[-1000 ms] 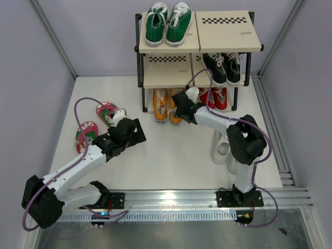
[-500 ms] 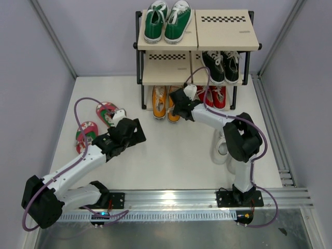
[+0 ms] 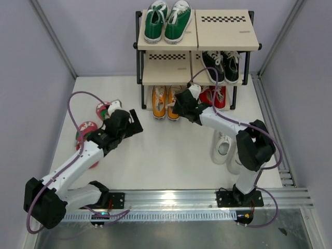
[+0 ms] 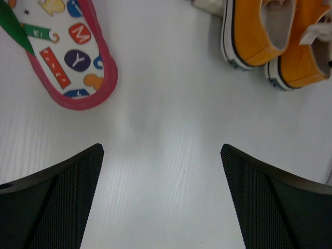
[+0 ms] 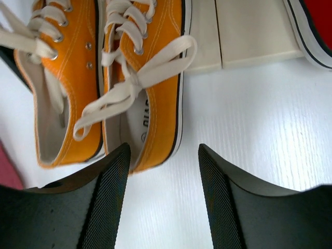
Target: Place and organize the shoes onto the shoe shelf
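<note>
The orange sneakers (image 3: 165,102) stand side by side at the bottom left of the shoe shelf (image 3: 226,35), toes under it and heels sticking out. My right gripper (image 3: 179,107) is open just behind the right orange sneaker (image 5: 155,78). That shoe's heel lies at the tip of the left finger (image 5: 98,197), with nothing between the fingers. My left gripper (image 4: 161,150) is open over bare table, beside one pink flip-flop (image 4: 72,57). The other pink flip-flop (image 3: 84,130) lies left of the arm. The white sneakers (image 3: 224,148) sit under my right arm.
Green sneakers (image 3: 167,22) occupy the shelf's top left. Black sneakers (image 3: 222,66) fill the middle right bay and red sneakers (image 3: 215,96) the bottom right. The top right board (image 3: 228,32) and the middle left board (image 3: 166,72) are bare. Grey walls enclose the table.
My right gripper has opened. My left arm has swung forward toward the flip-flops.
</note>
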Robot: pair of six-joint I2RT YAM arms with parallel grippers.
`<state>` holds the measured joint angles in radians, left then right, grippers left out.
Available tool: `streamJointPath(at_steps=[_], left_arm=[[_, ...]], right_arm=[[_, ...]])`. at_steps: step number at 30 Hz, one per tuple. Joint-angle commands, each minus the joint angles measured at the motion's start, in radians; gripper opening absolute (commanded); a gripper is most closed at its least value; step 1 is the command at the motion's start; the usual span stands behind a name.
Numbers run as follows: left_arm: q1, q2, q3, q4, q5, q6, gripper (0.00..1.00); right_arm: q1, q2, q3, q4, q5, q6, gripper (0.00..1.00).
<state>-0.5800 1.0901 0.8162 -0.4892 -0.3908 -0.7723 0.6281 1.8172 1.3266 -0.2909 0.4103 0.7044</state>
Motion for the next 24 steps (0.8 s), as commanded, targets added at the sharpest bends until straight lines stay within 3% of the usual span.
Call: streamJointPath(at_steps=[1,5,12,17,24], left_arm=[[0.127,0.028,0.098,0.168,0.116,0.091,0.99],[0.239,0.083,0.168,0.305,0.307,0.178,0.99],[0.269,0.312,0.421,0.409,0.418,0.320,0.99],[0.302,0.445,0.556,0.481,0.428,0.323,0.98],[0.328,0.583,0.621,0.629,0.472,0.298,0.91]], right_arm=[[0.031,-0.133,-0.050,0.032,-0.024,-0.039,0.60],[0.077,-0.205,-0.109,0.027,-0.031,-0.054,0.64],[0.102,-0.283,-0.213,0.061,-0.082,-0.033,0.65],[0.102,-0.346,-0.286,0.119,-0.123,-0.034,0.65],[0.102,-0.371,-0.351,0.168,-0.120,-0.006,0.65]])
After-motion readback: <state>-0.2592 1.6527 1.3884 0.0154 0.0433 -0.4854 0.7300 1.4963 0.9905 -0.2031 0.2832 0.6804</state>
